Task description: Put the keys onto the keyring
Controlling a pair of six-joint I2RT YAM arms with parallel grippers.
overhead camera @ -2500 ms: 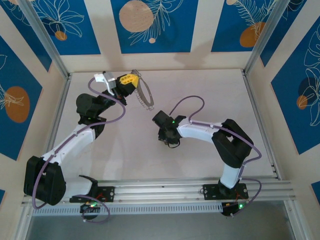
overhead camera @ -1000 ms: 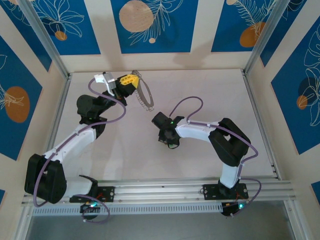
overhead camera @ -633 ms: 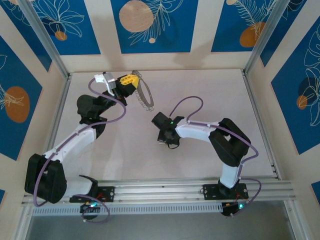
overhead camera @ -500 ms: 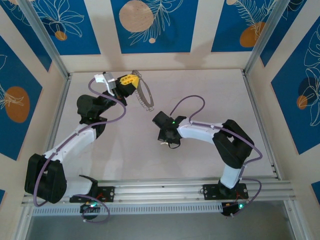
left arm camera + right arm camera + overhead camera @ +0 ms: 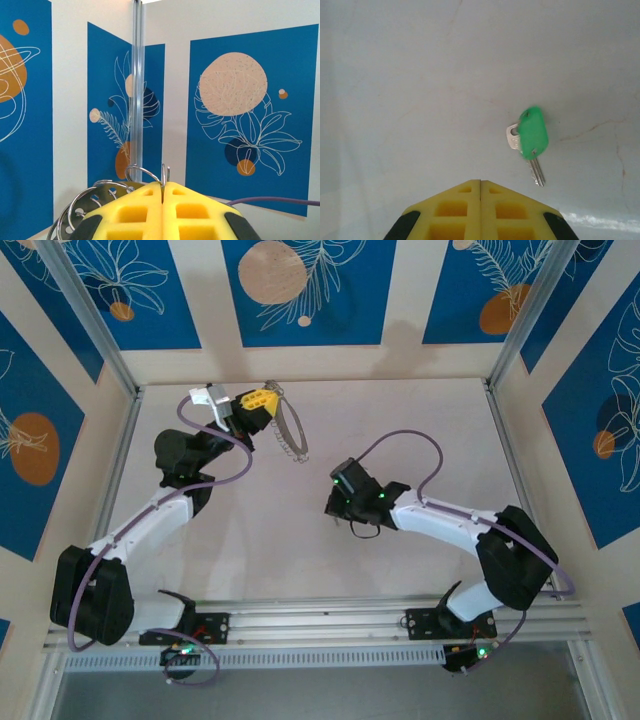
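The left gripper [image 5: 163, 186] pinches the keyring [image 5: 102, 186] high over the back of the bench, just left of the middle, so the right gripper [image 5: 480, 182], closed and empty, should open and straddle the key [image 5: 533, 132] squarely.

The left arm runs from its base up the left side with its elbow bent. Its wrist is raised so the left gripper [image 5: 262, 400] points roughly level, away from the bases, with its 2 yellow fingers [image 5: 135, 212] pressed together on the keyring [image 5: 291, 430]. The right arm stretches low from its base toward the middle, and the right gripper [image 5: 480, 183] points downward, its 2 fingers [image 5: 515, 215] closed flat against each other with nothing between them.
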